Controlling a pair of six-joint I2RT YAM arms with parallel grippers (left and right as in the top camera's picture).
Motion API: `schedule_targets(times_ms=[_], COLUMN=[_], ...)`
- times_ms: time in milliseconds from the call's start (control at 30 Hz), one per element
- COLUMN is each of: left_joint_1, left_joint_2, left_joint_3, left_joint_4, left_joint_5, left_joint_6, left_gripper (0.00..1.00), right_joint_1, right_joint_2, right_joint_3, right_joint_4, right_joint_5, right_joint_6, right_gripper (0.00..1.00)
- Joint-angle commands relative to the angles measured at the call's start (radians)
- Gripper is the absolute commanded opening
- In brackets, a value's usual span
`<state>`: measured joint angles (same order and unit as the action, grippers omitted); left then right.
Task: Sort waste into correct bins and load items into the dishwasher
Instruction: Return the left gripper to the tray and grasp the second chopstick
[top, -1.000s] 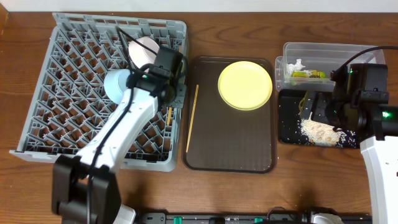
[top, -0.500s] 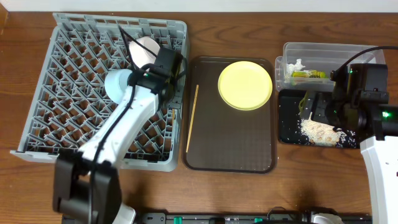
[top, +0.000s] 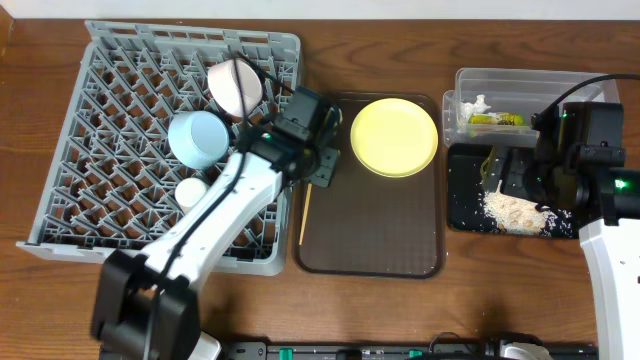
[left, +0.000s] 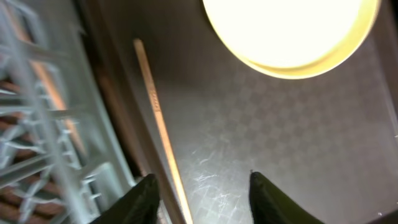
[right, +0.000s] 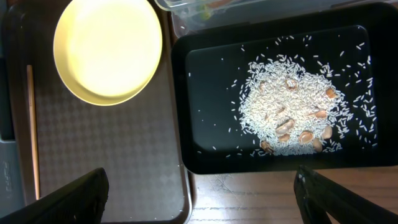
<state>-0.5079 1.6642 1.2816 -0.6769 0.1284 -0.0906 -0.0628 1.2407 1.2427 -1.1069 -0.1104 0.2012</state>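
My left gripper (top: 322, 166) hangs open and empty over the left edge of the brown tray; in the left wrist view (left: 205, 198) a wooden chopstick (left: 157, 115) lies between the fingers, close to the left one. That chopstick (top: 304, 212) lies along the tray's left side. The yellow plate (top: 394, 137) sits on the tray. The grey dish rack (top: 120, 220) holds a white bowl (top: 235, 85), a light blue bowl (top: 197, 138) and a cream cup (top: 190, 190). My right gripper (top: 503, 176) is open and empty over the black tray (right: 211, 93) holding rice scraps (right: 283, 115).
The clear tub (top: 560, 82) at back right holds the white tissue (top: 478, 103) and the green-and-yellow wrapper (top: 495, 119). The brown serving tray (top: 390, 240) lies between rack and bins. The plate (right: 107, 50) and chopstick (right: 31, 124) also show in the right wrist view.
My left arm has swung right, from over the rack to the brown tray's left edge, uncovering the bowls and the cup. The right arm has not moved.
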Motion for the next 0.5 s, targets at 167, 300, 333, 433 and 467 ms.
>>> schedule_targets(times_ms=[167,300,333,433,467], left_joint_1=[-0.002,-0.002,-0.002,-0.002,-0.002], left_joint_2=[0.196,0.257,0.278,0.308,0.317], left_joint_3=[-0.021,-0.021,-0.021,-0.021,-0.021], left_joint_4=[0.035,0.051,0.055,0.053,0.053], left_joint_5=[-0.054,-0.069,-0.069,-0.064,-0.059], left_joint_6=[-0.089,-0.091,-0.091,-0.091,-0.092], left_gripper=[0.49,0.52,0.52,0.52,0.52], right_joint_1=[-0.004,-0.004,-0.004,-0.004,-0.004], right_joint_2=[-0.007,-0.007,-0.007,-0.007,-0.007], right_joint_3=[0.016,0.016,0.016,0.016,0.016], right_joint_4=[-0.003,-0.003,-0.003,-0.004,-0.004], right_joint_5=[0.008,0.008,0.008,0.008,0.008], right_joint_6=[0.000,0.000,0.000,0.000,0.000], right_gripper=[0.93,0.93,0.93,0.93,0.93])
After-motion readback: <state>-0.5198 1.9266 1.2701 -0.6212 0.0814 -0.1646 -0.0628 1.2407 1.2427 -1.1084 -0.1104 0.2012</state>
